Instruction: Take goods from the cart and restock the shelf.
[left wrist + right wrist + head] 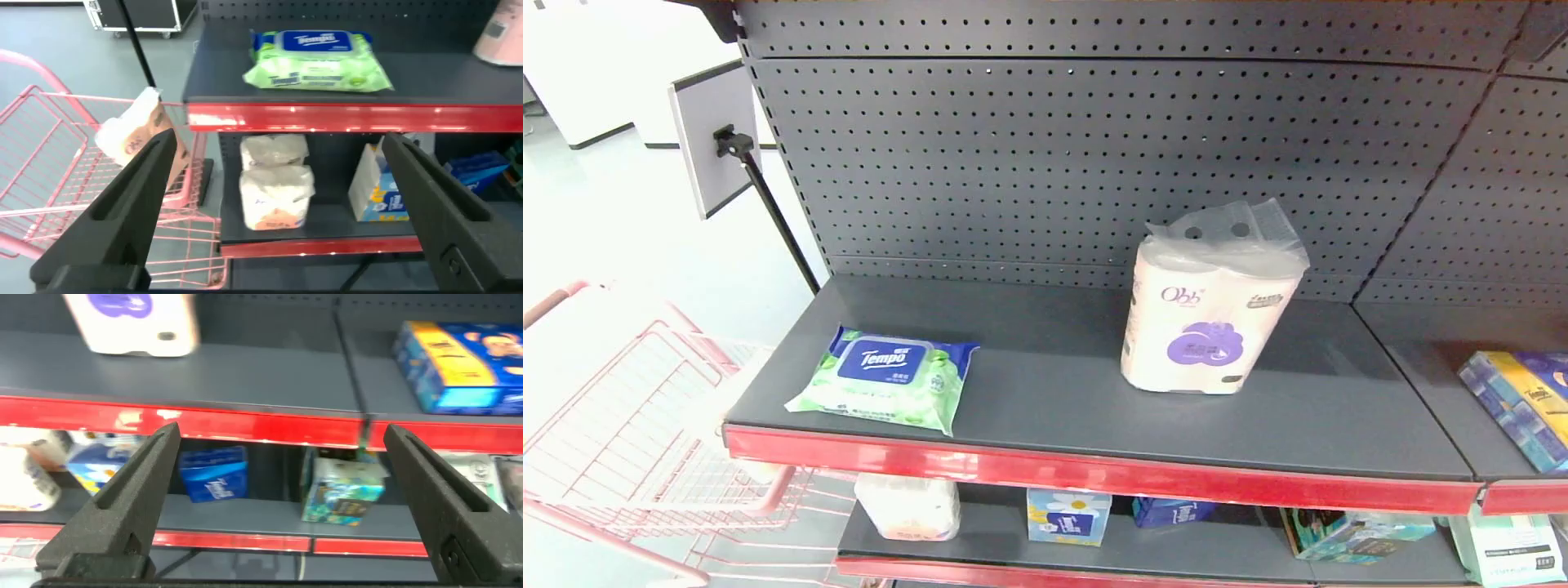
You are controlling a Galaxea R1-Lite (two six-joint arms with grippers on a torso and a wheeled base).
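A pink wire cart [629, 441] stands left of the shelf [1094, 408]. Over the cart's rim [49, 163] a white pack with brown print [135, 135] leans near the shelf end. On the shelf lie a green wet wipes pack [882, 377] and an upright toilet roll pack [1205, 314]. My left gripper [279, 143] is open and empty, in front of the red shelf edge [351, 118], below the wipes [319, 61]. My right gripper [282, 434] is open and empty too, facing the shelf edge between the roll pack [135, 322] and a blue tissue pack [462, 367].
The blue and yellow tissue pack [1519, 404] lies on the adjoining shelf section at the right. The lower shelf holds white bags [276, 184], a tissue box [1068, 514], a blue pack [1172, 510] and a teal box [1347, 531]. A sign on a stand [711, 139] is behind the cart.
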